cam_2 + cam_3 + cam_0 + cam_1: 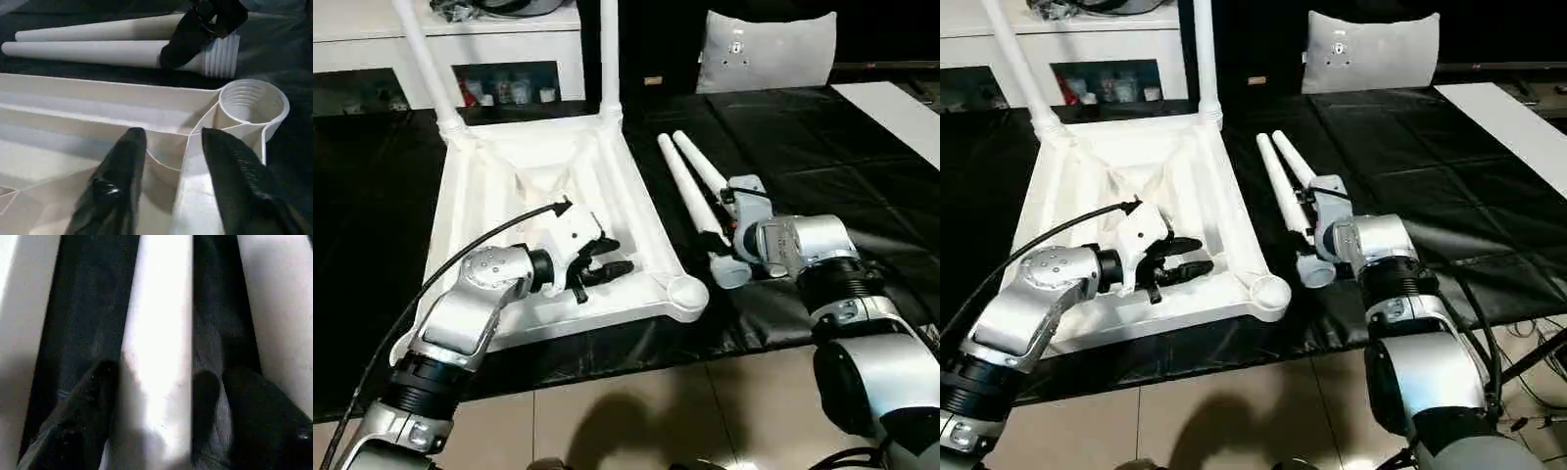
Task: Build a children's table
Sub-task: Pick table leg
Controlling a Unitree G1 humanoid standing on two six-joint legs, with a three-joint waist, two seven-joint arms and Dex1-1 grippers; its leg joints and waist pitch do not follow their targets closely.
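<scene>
**Two legs in, two still lying loose**

Two fingers of the right tool (156, 406) straddle one loose leg (690, 186), spread, not yet pinching. The left tool (603, 264) hovers spread inside the upturned top (636, 211), near the empty corner socket (687, 292). Two legs (426, 59) stand screwed in at the far corners on the black table (783, 147). Roughly half done, I'd judge. No readable writing.

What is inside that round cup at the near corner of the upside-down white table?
The corner socket is empty. The left wrist view shows screw ridges lining its wall, and no leg in it. Its bottom is hidden by the rim. Two loose legs lie beside the tabletop.
</scene>
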